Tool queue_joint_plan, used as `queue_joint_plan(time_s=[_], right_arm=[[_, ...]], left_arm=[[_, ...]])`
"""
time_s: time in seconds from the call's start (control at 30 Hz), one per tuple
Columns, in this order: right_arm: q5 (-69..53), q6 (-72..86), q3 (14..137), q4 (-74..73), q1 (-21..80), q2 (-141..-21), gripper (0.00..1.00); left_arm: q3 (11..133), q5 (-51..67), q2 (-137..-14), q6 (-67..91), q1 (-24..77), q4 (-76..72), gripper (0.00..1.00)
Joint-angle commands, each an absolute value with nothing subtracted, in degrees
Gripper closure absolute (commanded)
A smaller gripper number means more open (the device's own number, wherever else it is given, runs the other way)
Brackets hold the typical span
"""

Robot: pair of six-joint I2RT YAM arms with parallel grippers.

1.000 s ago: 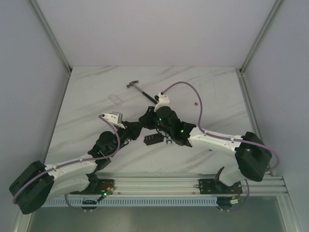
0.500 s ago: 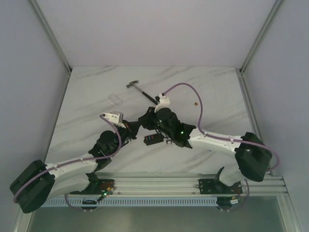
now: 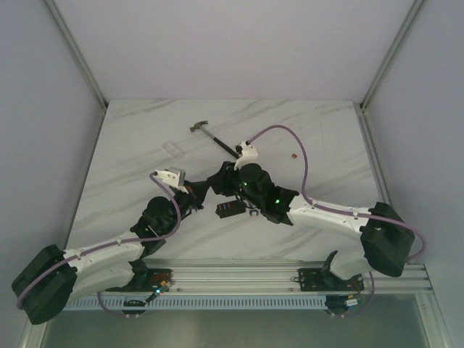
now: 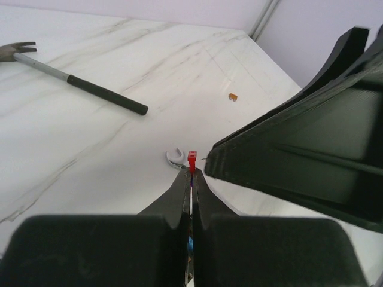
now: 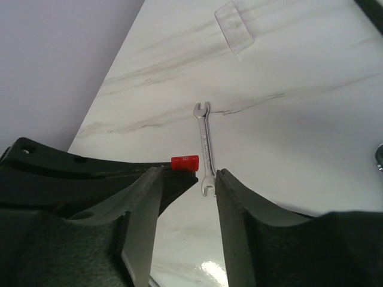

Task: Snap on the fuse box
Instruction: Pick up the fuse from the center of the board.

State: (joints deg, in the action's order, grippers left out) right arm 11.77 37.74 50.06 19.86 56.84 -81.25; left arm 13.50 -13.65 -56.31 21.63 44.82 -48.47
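The fuse box point(image 3: 230, 210) is a small black block with coloured fuses, lying on the table just in front of both grippers. My left gripper point(image 4: 191, 170) is shut on a small red fuse point(image 4: 192, 160), which sticks out past its tips above the table. In the right wrist view the same red fuse point(image 5: 185, 162) sits at the tip of the left gripper's fingers. My right gripper point(image 5: 188, 179) stands open beside it, with nothing between its fingers. Seen from above, the left gripper point(image 3: 205, 190) and right gripper point(image 3: 217, 183) meet tip to tip behind the fuse box.
A black-handled hammer point(image 3: 210, 136) lies at the back centre. A silver wrench point(image 5: 205, 143) lies on the table below the grippers. A clear plastic cover point(image 5: 234, 27) rests at the far left, and a tiny orange piece point(image 3: 293, 156) at the right.
The right arm's elbow has shifted right and slightly nearer, and its wrist has turned a little. The left arm's elbow has edged left and slightly nearer. The fuse box has stayed put.
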Motion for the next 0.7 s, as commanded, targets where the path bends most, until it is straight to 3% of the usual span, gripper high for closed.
queue_joint_plan(time_s=[0.0,0.33,0.67], right_arm=[[10.5,28.8,49.0,19.8,55.4,-76.7,0.49],[-19.2,6.4,47.8,14.8,41.8,-68.9,0.43],[-31.1,-5.2,48.8,8.4,39.2,-66.9,0.44]], left_arm=[[14.4,-10.0,-53.6,16.4,43.0,-45.2,1.00],[15.9,9.4,-48.0,12.5,35.6,-39.4,1.00],[17.7,18.3,-50.0,9.3,35.2,-39.0,1.00]])
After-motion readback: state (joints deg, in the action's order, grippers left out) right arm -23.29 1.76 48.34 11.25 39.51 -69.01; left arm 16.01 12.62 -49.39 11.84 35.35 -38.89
